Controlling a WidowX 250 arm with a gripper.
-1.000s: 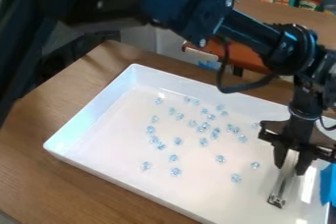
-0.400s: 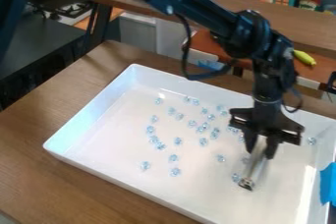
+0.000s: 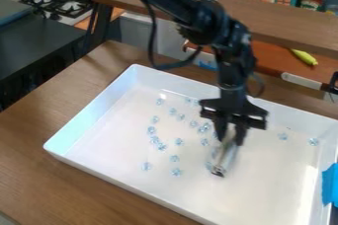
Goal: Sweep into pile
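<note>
Probably light and fairly stiff, the slim sweeping tool [image 3: 226,159] looks part pale, part metallic, and a smooth handle like that could twist if it drags sideways against resistance. The gripper [image 3: 230,138] has its fingers drawn in on the upper end, parted only by the handle's width, with the tool slanting down between them toward the tray's middle. That high hold seems the right place to take it, since it leaves the lower end free to push; a firm pinch matters more than a gentle one. The clear beads [image 3: 204,128] look small, hard and slippery, likely to skid or roll at a quick stroke, so a slow, low pass should suit them best. As for containers, the wide white tray [image 3: 92,116] sits on the wooden table [image 3: 39,157] and holds all these loose beads, with the tool's working end over its floor; whether that end actually touches down, I cannot tell. Most beads lie scattered from the middle toward the left, some right beside the tool, while a couple rest apart near the right wall, and would need a separate sweep. Behind, on the far side, stands a jar [image 3: 312,1] whose contents I cannot make out.
</note>
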